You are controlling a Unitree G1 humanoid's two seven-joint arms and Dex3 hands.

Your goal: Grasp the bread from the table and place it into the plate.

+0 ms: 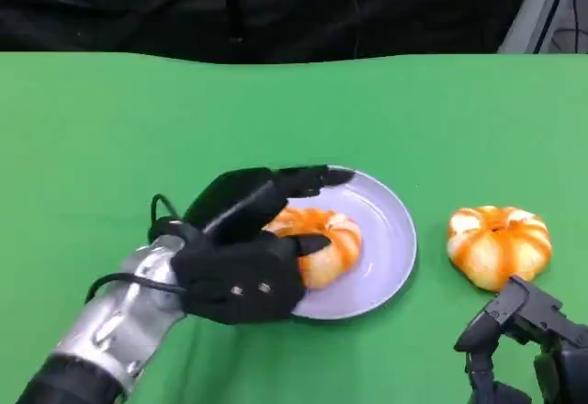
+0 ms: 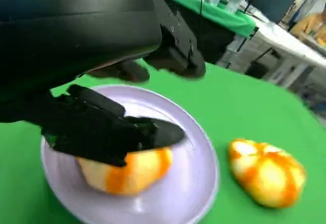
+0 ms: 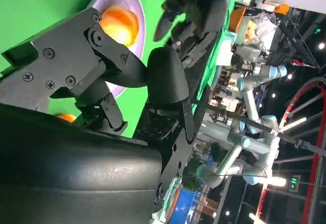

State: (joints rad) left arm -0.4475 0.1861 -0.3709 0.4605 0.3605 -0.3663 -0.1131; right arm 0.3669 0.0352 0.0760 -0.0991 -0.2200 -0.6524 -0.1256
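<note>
An orange-and-white bread (image 1: 328, 237) lies on the lilac plate (image 1: 388, 239) at the table's middle. My left hand (image 1: 246, 250) hovers over the plate's near left side. Its thumb lies across the top of the bread (image 2: 127, 172), while its other fingers (image 2: 173, 51) stretch out above the plate (image 2: 191, 183), apart from the bread. A second bread (image 1: 498, 243) of the same kind sits on the green cloth to the right of the plate. My right hand (image 1: 528, 342) hovers at the near right, just in front of that bread, holding nothing, fingers closed.
The green cloth (image 1: 110, 119) covers the whole table, with open room to the left and behind the plate. A dark backdrop hangs behind the table's far edge. Other tables and robot arms stand far off in the wrist views.
</note>
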